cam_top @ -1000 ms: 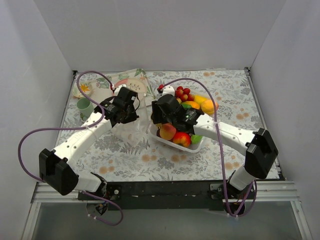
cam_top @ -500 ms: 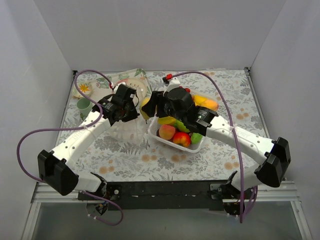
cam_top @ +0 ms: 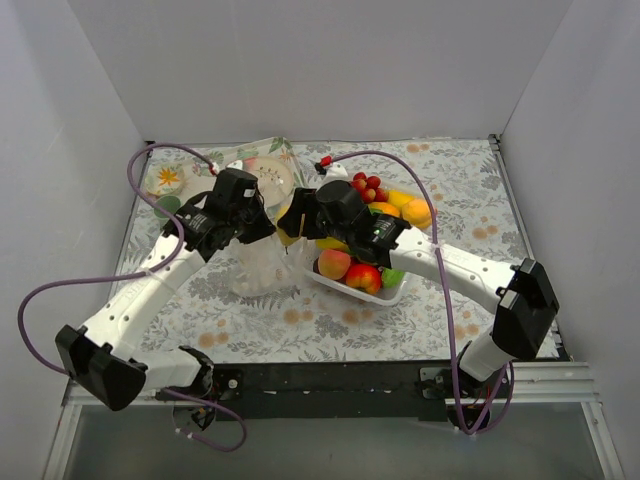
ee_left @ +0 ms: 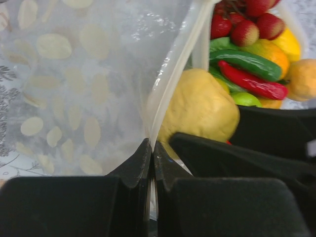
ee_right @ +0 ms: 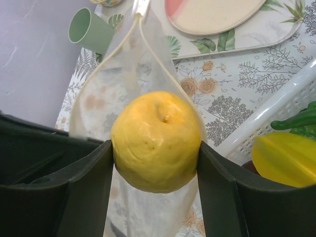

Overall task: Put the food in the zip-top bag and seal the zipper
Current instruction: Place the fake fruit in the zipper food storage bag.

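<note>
White tray [ee_right: 276, 106], pink-and-white plate [ee_right: 212, 12], green cup [ee_right: 91, 30] (beside it), floral tablecloth [cam_top: 470, 210]

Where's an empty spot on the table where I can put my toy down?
The front strip of tablecloth, between the arm bases and the white tray, is bare. So is the back right, between tray and wall. Back left is crowded: plate, green cup, zip-top bag, flower-patterned dish.
</note>
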`<state>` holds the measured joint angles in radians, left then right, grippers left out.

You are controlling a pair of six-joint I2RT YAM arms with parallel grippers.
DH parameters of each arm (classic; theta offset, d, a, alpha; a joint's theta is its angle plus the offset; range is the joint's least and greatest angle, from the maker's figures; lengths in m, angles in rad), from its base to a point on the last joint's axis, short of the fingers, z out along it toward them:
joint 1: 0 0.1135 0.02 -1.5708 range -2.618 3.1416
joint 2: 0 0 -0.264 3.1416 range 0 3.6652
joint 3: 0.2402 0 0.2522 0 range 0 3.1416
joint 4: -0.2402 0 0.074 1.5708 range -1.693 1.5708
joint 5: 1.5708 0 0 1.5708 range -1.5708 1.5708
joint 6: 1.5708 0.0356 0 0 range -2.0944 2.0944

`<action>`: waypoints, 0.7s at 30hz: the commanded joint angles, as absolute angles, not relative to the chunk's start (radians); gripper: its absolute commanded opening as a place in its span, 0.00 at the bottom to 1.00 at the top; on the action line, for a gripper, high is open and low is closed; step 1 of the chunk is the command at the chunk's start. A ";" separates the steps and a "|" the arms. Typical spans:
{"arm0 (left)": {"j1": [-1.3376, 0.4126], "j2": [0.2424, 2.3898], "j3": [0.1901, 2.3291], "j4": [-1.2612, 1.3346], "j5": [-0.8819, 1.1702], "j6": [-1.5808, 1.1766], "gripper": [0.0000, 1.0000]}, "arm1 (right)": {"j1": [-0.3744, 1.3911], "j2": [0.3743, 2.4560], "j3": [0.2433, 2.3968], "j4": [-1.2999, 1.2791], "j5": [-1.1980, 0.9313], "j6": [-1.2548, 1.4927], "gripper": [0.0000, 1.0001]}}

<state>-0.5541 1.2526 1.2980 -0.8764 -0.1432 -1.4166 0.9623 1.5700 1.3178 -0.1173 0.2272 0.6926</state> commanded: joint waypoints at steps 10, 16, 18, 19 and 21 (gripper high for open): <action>-0.551 1.152 1.238 -0.762 -0.090 -1.411 0.00 | 0.980 1.545 1.414 -0.179 0.186 0.615 0.88; -0.538 1.132 1.198 -0.739 -0.107 -1.433 0.00 | 0.980 1.514 1.450 -0.227 0.173 0.571 0.94; -0.529 1.137 1.193 -0.747 -0.113 -1.431 0.00 | 0.980 1.497 1.460 -0.262 0.179 0.560 0.94; -0.526 1.140 1.189 -0.746 -0.117 -1.428 0.00 | 0.980 1.476 1.463 -0.284 0.210 0.548 0.94; -0.512 1.140 1.180 -0.742 -0.115 -1.427 0.00 | 0.979 1.448 1.457 -0.325 0.253 0.532 0.93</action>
<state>-0.5343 1.1557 1.1961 -0.7677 -0.0978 -1.4223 0.9737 1.5517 1.3991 -0.2783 0.2024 0.5793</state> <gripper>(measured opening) 0.015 0.937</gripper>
